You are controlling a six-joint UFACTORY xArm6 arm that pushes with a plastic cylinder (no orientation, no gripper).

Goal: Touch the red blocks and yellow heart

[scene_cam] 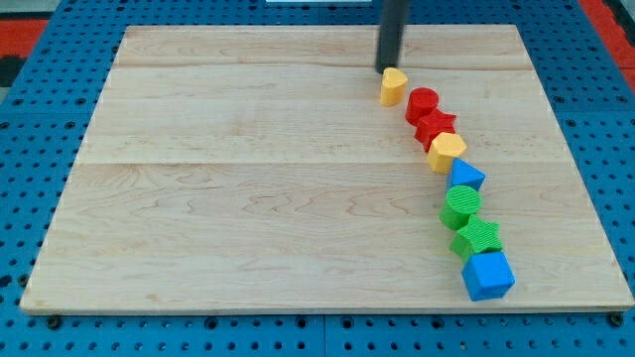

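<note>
At the view's top, my tip (pixel 385 69) is set just beside the yellow heart (pixel 393 86). Below it, a red cylinder (pixel 422 102) and red star (pixel 436 127) are chained. No writing is seen.

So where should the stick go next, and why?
Probably a small push toward the view's bottom right. My tip sits at the upper-left edge of the yellow heart, touching or nearly so, and the red cylinder and red star lie just beyond it along that line.
</note>
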